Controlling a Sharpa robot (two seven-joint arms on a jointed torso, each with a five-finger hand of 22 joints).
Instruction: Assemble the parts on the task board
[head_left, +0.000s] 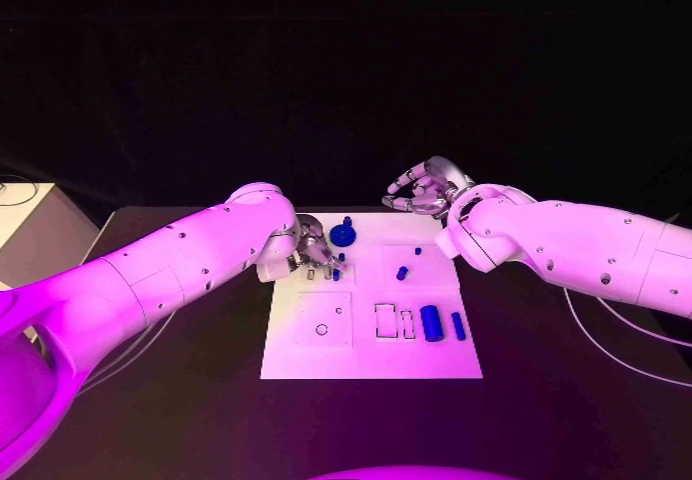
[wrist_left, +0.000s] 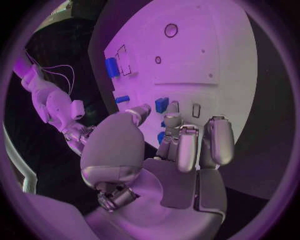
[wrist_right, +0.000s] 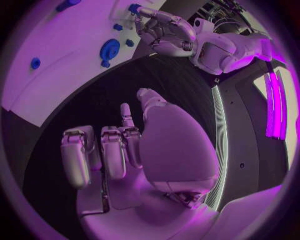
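Over the board's far-left part, the left hand (head_left: 309, 255) hangs with its fingers (wrist_left: 187, 147) curled down toward a small blue part (wrist_left: 162, 104) beside an outlined slot; whether it pinches anything I cannot tell. The right hand (head_left: 421, 188) sits off the far edge of the board (head_left: 325, 355), fingers half-curled round nothing. Most work seems left: a round blue piece (head_left: 343, 234) lies at the far edge, two small bits (head_left: 410, 262) lie mid-board, and a cylinder (head_left: 431, 323) and thin bar (head_left: 457, 325) lie loose (beside empty outlined slots) nearer the robot. The board is a white plate with outlined recesses and holes.
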